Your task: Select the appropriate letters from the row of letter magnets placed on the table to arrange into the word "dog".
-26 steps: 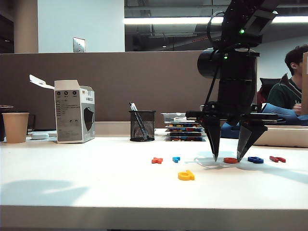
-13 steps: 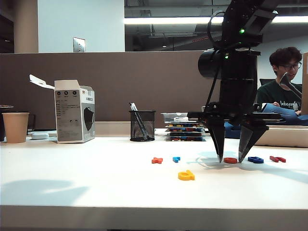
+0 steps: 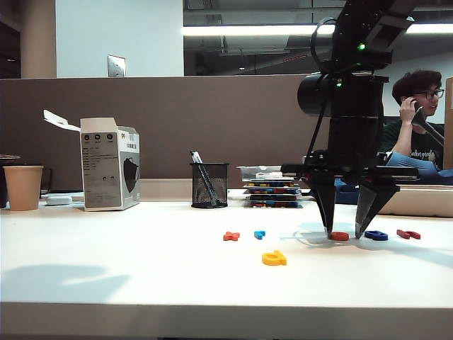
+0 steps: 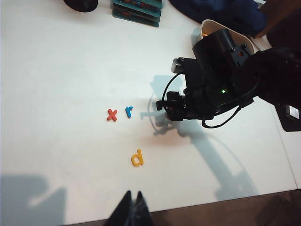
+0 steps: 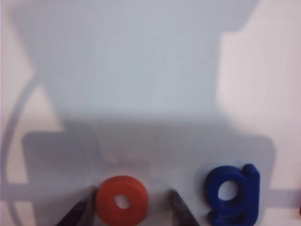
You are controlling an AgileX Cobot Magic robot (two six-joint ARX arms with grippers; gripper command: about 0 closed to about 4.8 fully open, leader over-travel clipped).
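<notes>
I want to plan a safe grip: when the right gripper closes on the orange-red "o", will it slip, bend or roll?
The orange-red "o" looks thick and moulded, so probably stiff. It lies flat on the table, so rolling seems unlikely. Its round, smooth edge may squirt sideways unless the right gripper, whose jaws stand on either side of it, stays centred.
</notes>
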